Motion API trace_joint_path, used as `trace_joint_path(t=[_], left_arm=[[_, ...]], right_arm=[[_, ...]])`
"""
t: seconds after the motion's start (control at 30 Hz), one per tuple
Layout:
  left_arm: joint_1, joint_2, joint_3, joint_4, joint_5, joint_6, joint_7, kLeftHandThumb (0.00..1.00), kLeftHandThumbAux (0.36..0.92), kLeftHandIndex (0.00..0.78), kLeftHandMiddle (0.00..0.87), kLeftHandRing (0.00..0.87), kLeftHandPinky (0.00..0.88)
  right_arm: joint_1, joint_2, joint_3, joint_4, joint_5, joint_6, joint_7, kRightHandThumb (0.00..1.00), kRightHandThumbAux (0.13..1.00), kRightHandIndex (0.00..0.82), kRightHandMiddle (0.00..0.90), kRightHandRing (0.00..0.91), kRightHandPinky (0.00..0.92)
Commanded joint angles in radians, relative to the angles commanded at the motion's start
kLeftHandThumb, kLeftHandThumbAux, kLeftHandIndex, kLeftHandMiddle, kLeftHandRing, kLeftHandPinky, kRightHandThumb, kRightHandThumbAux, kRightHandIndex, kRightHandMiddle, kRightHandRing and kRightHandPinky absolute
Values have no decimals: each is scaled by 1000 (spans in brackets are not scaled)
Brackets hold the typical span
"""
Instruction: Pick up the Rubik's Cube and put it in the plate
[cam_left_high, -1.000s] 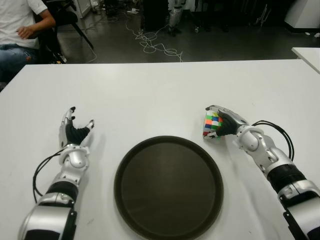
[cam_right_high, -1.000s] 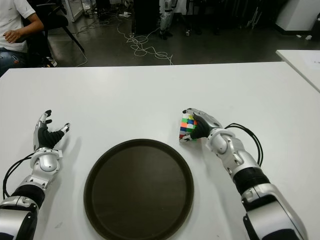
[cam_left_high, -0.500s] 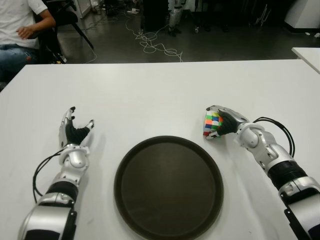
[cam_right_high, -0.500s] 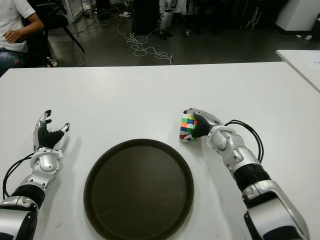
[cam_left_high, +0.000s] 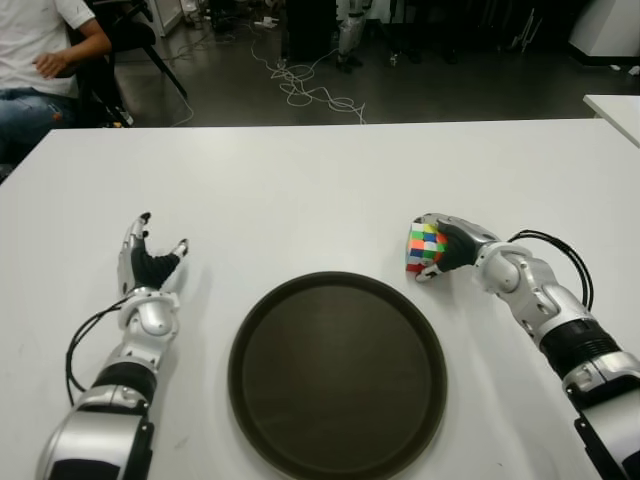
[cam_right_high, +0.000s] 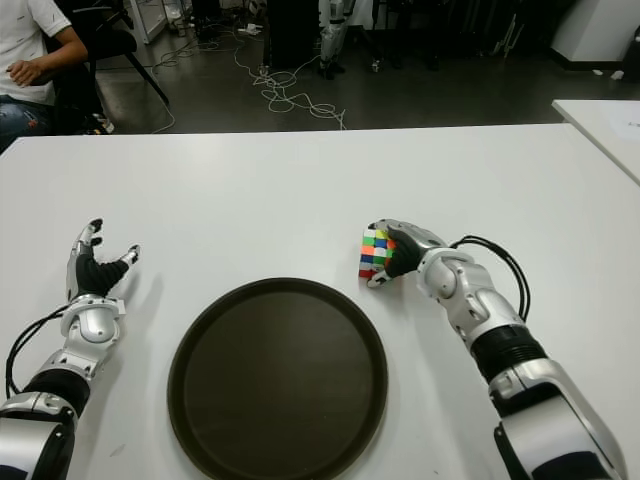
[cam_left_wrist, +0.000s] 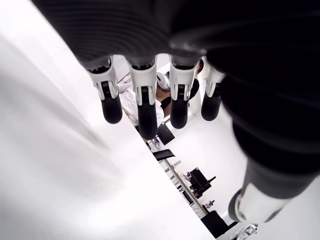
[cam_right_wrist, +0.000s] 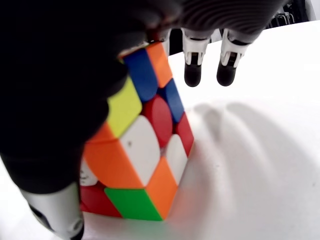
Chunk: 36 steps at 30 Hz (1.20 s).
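Cube (cam_left_high: 426, 249) on worktop (cam_left_high: 300, 180), just off plate (cam_left_high: 337, 374) rim at its 1 o'clock. Right hand (cam_left_high: 452, 244) clamped on it: thumb low on one side, fingers (cam_right_wrist: 192, 75) over the top, two tips reaching past the far edge. Risk: shallow grip, so cube may tip or slip during the lift. Low carry could catch the rim. Left hand (cam_left_high: 148, 262) at plate's 10 o'clock, fingers apart, holding nothing.

Rubik's Cube (cam_left_high: 425, 249) multicoloured squares (orange, red, blue, yellow, green); plate (cam_left_high: 337, 372) dark brown.
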Motion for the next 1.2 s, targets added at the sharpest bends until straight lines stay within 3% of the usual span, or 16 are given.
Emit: trace_joint_path(t=[0.7,1.0,1.2], left_arm=[[-2,3,-4,3,1,1,-1,172,704,93,143,140,145],[-3,0,0,8,-2,4,6,173,699,92,129,116,96],[-4,-1,-1,9,0,-2,13,182,705,94,135,130,128]], right_arm=[[2,-9,-2,-44,4,48,45,0,744,0,3,8,6],[-2,-17,2,-67,-1,82,95,0,708,0,27,23,14],[-6,-21,7,-63,-7,76,104,0,704,0,25,26,13]])
